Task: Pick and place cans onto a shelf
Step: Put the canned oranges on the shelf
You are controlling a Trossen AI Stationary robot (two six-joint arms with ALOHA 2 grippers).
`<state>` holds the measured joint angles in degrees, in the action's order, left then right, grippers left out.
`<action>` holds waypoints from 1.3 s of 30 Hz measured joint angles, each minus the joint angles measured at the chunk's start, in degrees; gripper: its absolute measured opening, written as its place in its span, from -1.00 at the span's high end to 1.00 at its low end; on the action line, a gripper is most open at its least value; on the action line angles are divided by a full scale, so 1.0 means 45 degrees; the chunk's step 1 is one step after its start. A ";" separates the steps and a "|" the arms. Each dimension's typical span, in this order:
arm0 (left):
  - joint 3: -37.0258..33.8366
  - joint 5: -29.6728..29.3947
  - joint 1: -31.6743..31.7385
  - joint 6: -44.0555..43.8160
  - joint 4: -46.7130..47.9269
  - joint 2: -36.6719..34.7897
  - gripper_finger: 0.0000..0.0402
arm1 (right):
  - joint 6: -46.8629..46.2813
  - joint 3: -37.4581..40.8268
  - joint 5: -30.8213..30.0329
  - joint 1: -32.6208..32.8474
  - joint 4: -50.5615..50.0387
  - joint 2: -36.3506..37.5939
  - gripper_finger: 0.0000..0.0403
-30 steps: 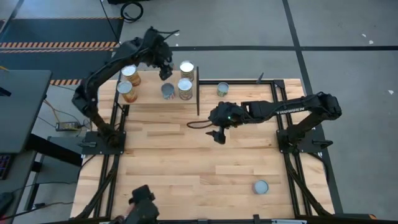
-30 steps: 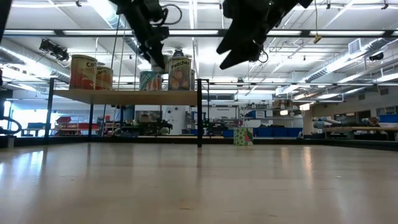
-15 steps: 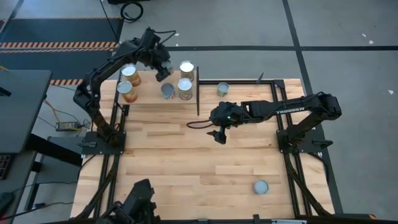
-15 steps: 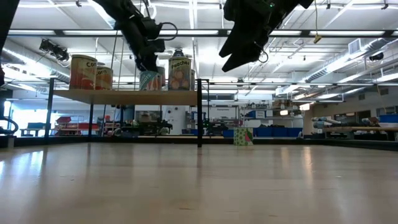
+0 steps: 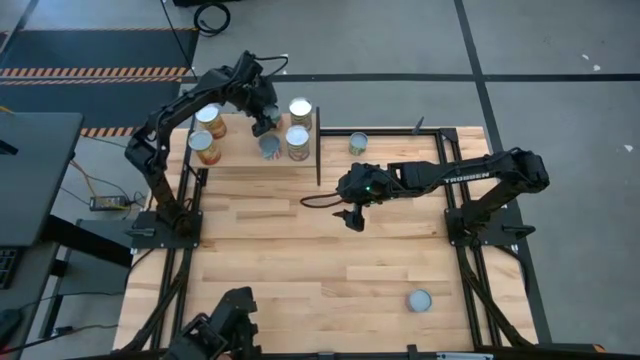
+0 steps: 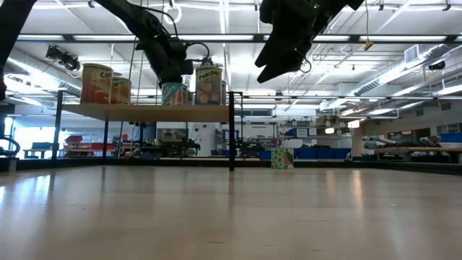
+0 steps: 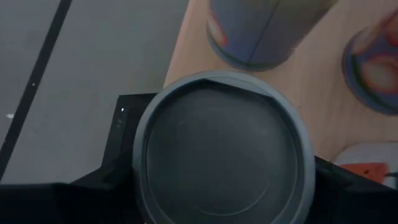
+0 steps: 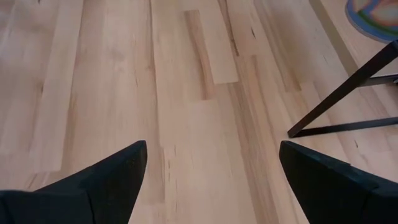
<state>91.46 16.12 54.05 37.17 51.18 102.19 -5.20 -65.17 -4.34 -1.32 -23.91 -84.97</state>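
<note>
Being lowered since a moment ago onto the shelf [image 5: 240, 158], near its middle, the left gripper [image 5: 262, 120] is clamping a can [image 7: 222, 152], so placement is being neared. That can is being shown most clearly by the left wrist view. Rightward, the right gripper [image 5: 352, 220] is being held open over the table, unmoved.
</note>
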 joint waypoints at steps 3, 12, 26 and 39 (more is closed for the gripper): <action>0.0005 0.0057 -0.0061 -0.0002 -0.0097 -0.0029 -0.42 | 0.0108 0.0000 0.0000 -0.0005 -0.0028 0.0000 -0.85; 0.0005 -0.0091 -0.0154 -0.0113 0.0010 -0.0029 -0.64 | 0.0156 0.0000 -0.0005 -0.0005 -0.0038 0.0000 -0.85; 0.0005 -0.1851 -0.0760 0.0226 -0.0058 -0.0046 -0.76 | 0.0287 0.0000 0.0001 -0.0005 -0.0047 0.0000 -0.85; 0.0010 -0.1793 -0.0794 0.0494 -0.0024 -0.1197 -0.76 | 0.0200 0.0243 0.0063 0.0000 0.0148 -0.0005 -0.85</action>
<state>91.50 8.05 50.48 39.40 51.07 96.80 -4.29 -64.07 -4.06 -1.32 -23.24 -84.99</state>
